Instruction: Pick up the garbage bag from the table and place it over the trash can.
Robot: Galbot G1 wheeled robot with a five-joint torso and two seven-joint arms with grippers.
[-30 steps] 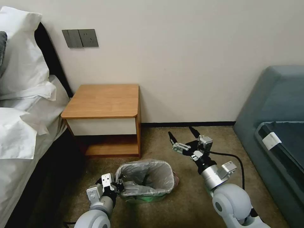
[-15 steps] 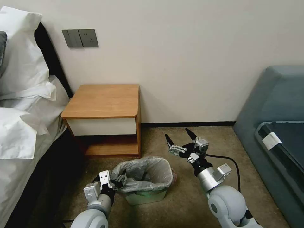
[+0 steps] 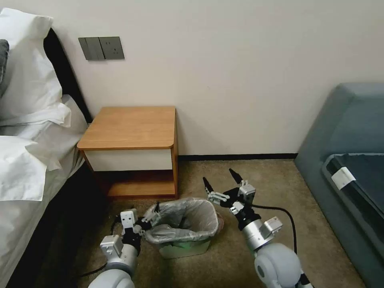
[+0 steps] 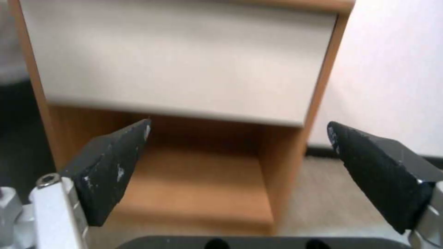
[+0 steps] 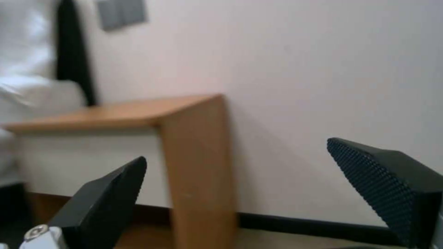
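The trash can [image 3: 185, 249] stands on the carpet in front of the table [image 3: 132, 126]. The garbage bag [image 3: 196, 218] lies draped over its rim, wrinkled, with a bit of pink at the right side. My left gripper [image 3: 138, 218] is open at the bin's left edge, one finger close to the bag's rim. Its wrist view has the open gripper [image 4: 237, 131] facing the table's drawer front [image 4: 184, 62] with nothing between the fingers. My right gripper [image 3: 220, 182] hangs open just beyond the bin's far right corner. The right wrist view shows that open gripper [image 5: 235, 152] before the table's side [image 5: 193, 138].
A bed with white pillows [image 3: 28, 120] runs along the left. A blue-grey sofa [image 3: 348, 160] fills the right. The wall [image 3: 240, 80] stands behind the table. Bare carpet [image 3: 264, 172] lies between the bin and the sofa.
Both arms have moved. The left gripper has opened and risen at the bin's edge, and the right gripper has come down nearer the bin's far right corner. The bin sits more upright.
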